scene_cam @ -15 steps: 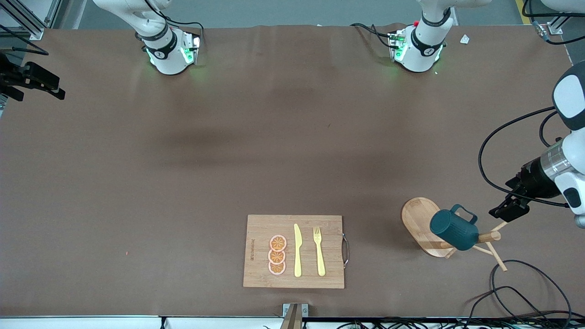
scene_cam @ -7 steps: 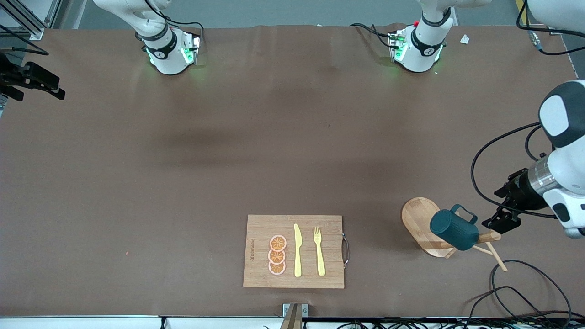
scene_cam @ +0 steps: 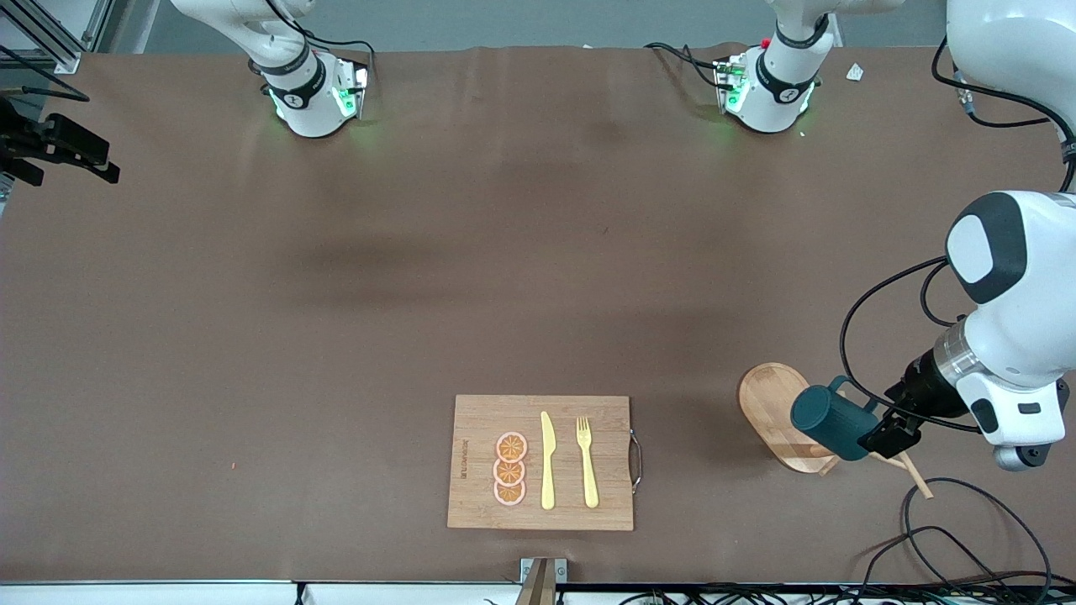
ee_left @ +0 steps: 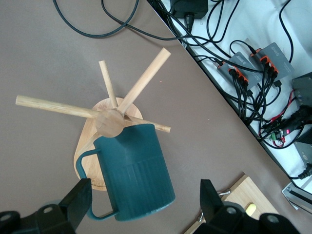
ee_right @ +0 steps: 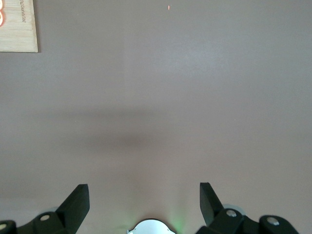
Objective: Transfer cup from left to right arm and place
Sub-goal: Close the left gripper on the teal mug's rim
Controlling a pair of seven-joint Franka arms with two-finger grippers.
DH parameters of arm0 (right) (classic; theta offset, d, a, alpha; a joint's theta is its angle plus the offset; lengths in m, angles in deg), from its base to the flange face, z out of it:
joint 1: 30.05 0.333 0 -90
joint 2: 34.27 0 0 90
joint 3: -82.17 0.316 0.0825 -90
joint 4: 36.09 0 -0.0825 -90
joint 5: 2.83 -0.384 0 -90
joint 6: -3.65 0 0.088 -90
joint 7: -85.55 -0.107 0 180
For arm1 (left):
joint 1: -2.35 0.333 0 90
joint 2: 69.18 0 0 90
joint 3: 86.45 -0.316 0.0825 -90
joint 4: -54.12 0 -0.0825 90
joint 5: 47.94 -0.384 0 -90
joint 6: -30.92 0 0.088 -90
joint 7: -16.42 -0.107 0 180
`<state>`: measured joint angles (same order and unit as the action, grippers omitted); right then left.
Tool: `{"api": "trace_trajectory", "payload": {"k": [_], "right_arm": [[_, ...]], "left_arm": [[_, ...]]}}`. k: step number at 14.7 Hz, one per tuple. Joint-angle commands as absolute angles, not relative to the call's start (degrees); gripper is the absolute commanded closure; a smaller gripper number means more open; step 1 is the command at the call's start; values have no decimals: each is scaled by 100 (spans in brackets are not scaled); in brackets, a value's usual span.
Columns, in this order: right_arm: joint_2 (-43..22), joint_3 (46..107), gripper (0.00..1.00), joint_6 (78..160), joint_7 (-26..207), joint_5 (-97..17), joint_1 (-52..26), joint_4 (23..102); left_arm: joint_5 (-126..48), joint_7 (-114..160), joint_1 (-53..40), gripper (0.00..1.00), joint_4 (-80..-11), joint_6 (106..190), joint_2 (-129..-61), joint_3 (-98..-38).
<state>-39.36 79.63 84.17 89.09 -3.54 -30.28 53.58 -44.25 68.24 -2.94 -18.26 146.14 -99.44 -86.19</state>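
The cup (scene_cam: 832, 422) is a dark teal ribbed mug with a loop handle, hanging tilted on a peg of a wooden mug rack (scene_cam: 769, 407) at the left arm's end of the table. My left gripper (scene_cam: 893, 430) is right beside it, open. In the left wrist view the cup (ee_left: 136, 170) lies between the two black fingers (ee_left: 78, 200), with gaps on both sides and the handle close to one finger. My right gripper (ee_right: 144, 192) hangs open over bare table near its own base, holding nothing. It shows at the left edge of the front view.
A wooden cutting board (scene_cam: 475, 420) with orange slices (scene_cam: 510, 468), a yellow knife (scene_cam: 547, 462) and a fork (scene_cam: 587, 462) lies near the front edge. Loose cables (scene_cam: 950, 521) lie by the rack, whose pegs (ee_left: 53, 106) stick out around the cup.
The left arm has swung in from the table's end, bringing its gripper up to the cup on the rack. The right arm has not moved.
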Motion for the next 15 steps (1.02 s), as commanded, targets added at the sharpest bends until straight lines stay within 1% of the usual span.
{"api": "trace_trajectory", "payload": {"k": [1,4,15], "right_arm": [[-4069,7971,0,8433,8906,-318,-3040,5478],[-4069,7971,0,8424,8906,-318,-3049,5478],[-4069,7971,0,8433,8906,-318,-3031,5478]], "left_arm": [[-4240,6844,-310,1,-1733,14615,-10064,-8618],[-4240,7336,-301,1,-1724,14623,-10257,-8618],[-4223,7688,-301,1,-1751,14615,-10495,-8618]]}}
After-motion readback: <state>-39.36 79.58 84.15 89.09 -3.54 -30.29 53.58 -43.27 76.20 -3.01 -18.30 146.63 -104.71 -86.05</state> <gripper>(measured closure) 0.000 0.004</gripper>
